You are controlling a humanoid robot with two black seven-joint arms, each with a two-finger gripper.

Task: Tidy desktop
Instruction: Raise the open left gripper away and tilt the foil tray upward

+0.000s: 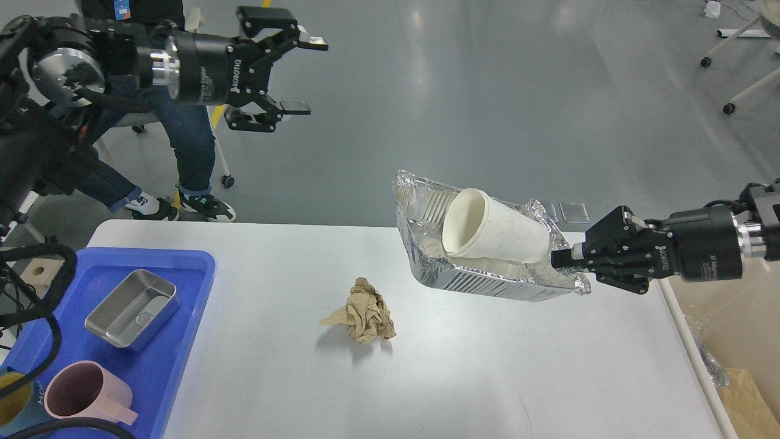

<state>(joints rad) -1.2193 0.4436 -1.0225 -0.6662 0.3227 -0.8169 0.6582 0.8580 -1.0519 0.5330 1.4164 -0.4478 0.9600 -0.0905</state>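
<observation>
A: Bench (487,378) is mostly bare white top, spread under both arms; a crumpled brown paper wad (364,311) lies near its middle, and a blue tray (177,341) at its left end carries a metal tin (131,308) and a pink mug (85,396).

B: And the foil tray (487,283)?

A: Held clear above the right part of the bench; the right gripper (563,259) pinches its right rim; a white paper cup (496,235) lies on its side inside, mouth to the left.

B: How will it handle?

A: Light and flimsy, I'd judge; thin foil may buckle at the pinch, and the loose cup could roll out if tipped; keep it level. The wad looks soft; grip it across the bulk.

B: Left gripper (292,76)?

A: Raised beyond the bench; jaws wide, empty.
</observation>
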